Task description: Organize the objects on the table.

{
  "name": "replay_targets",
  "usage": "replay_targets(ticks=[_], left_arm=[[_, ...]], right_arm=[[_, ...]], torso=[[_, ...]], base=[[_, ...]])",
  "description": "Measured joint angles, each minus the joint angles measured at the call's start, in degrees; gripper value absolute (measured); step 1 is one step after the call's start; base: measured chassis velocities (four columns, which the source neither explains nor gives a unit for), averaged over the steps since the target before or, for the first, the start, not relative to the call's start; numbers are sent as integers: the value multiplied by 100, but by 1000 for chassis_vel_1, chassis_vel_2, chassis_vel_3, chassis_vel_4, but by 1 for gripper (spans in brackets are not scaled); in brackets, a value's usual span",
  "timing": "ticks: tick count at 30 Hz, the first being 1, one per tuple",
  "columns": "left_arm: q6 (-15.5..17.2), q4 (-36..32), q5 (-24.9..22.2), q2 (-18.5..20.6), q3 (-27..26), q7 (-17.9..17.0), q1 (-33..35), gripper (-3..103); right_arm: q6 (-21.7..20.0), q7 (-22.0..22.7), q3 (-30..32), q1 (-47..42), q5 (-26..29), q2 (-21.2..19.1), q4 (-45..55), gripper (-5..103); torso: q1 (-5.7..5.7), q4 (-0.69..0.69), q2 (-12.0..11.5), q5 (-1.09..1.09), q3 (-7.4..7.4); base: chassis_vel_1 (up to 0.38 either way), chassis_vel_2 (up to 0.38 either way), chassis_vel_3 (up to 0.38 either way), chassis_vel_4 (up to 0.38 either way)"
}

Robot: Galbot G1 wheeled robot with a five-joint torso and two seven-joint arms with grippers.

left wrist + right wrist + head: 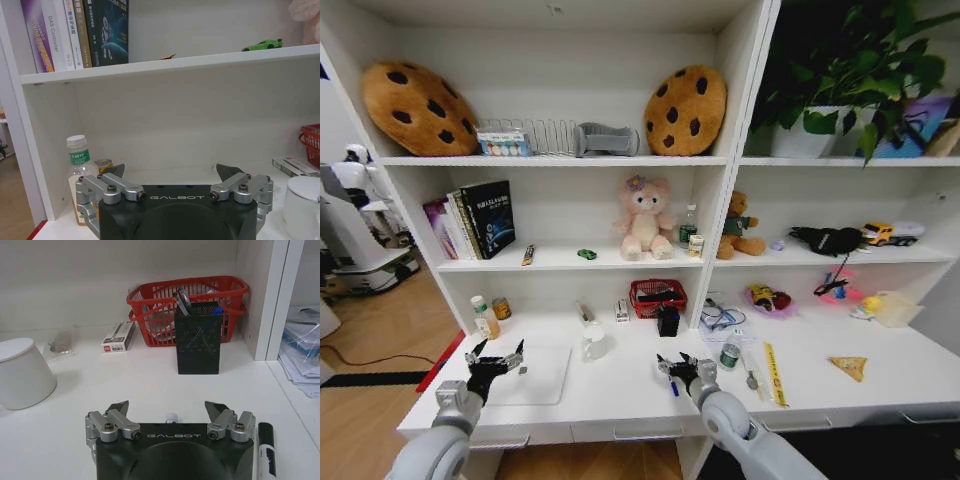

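The table (620,395) holds scattered objects. My left gripper (495,362) hangs open over a flat white pad (535,378) at the front left, with nothing between its fingers. The left wrist view has this gripper (170,172) facing a green-labelled clear bottle (79,160) and a small jar (103,165). My right gripper (682,372) stands open low over the table's front middle, above a blue pen (672,386). Under that gripper (167,407) a pen's white tip (171,416) pokes out, and a black marker (266,450) lies beside it. A green toy car (261,45) sits on the shelf above.
A white lidded cup (593,342), a black mesh pen holder (198,337), a red basket (187,300) and a small box (119,336) stand toward the back wall. Right of the upright divider (705,285) lie a green-labelled bottle (729,353), a spoon (750,378) and a yellow ruler (775,373).
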Motion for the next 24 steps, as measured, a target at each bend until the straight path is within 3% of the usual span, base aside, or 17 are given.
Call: replay_targets(ticks=[10,24], left_arm=[[-7,56,-13,4,26,0,-51,100],[-12,86,-24,6,24,-4,-69,100]], right_arm=[[-88,82,-137,119,81,81,-171,86],[-151,130,-243,286,215,168,-442,75]], torso=[[0,0,0,0,0],[0,0,0,0,0]], base=[[0,0,0,0],[0,0,0,0]])
